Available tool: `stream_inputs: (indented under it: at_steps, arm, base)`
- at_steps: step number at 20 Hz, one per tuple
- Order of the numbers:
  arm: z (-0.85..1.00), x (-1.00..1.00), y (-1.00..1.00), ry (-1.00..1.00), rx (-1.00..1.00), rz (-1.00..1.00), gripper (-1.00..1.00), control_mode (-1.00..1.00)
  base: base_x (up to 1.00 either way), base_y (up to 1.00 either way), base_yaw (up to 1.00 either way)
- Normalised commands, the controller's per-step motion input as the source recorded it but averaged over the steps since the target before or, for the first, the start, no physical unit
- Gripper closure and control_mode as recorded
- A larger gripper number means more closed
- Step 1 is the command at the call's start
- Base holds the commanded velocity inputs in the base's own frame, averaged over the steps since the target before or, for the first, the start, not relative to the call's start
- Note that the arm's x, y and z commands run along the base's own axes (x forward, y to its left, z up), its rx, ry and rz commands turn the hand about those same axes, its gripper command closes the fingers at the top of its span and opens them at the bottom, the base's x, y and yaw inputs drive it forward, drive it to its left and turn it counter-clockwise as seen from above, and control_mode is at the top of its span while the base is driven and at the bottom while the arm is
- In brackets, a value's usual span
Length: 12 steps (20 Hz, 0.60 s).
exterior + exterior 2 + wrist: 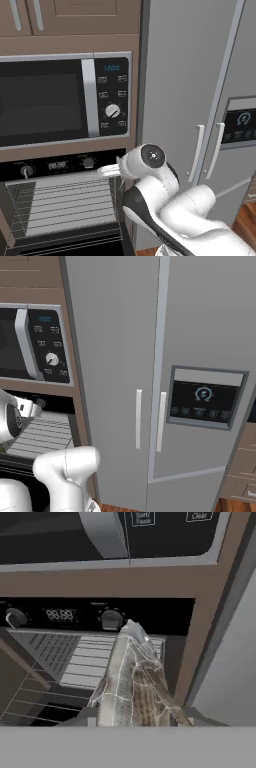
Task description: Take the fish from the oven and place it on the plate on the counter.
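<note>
In front of the open oven [60, 200], left base view, the white arm reaches beneath the microwave [65, 100]. Right base view: refrigerator [150, 381] beside it. Hand view: fingers pinch the fish [132, 682] before the oven racks.

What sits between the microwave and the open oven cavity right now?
In the left base view, the oven's black control strip: two knobs and a small display, under the microwave.

fish [131, 684]: scaly, silvery-grey | oven [60, 210]: glossy black panel, metal wire racks | microwave [65, 100]: brushed silver trim
</note>
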Motion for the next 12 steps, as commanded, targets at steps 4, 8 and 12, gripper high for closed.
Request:
stream_inputs:
  at_steps: [4,8,12]
  arm:
    - [0.99,-0.23,-0.39,-0.38,0.07,-0.27,1.00,-1.00]
    - [0.84,-0.01,-0.65,-0.16,0.08,-0.23,1.00,-1.00]
    - [0.64,0.00,-0.64,-0.03,0.09,-0.11,1.00,-1.00]
  base:
    - [0.00,0.00,0.00]
    - [0.00,0.00,0.00]
    - [0.00,0.00,0.00]
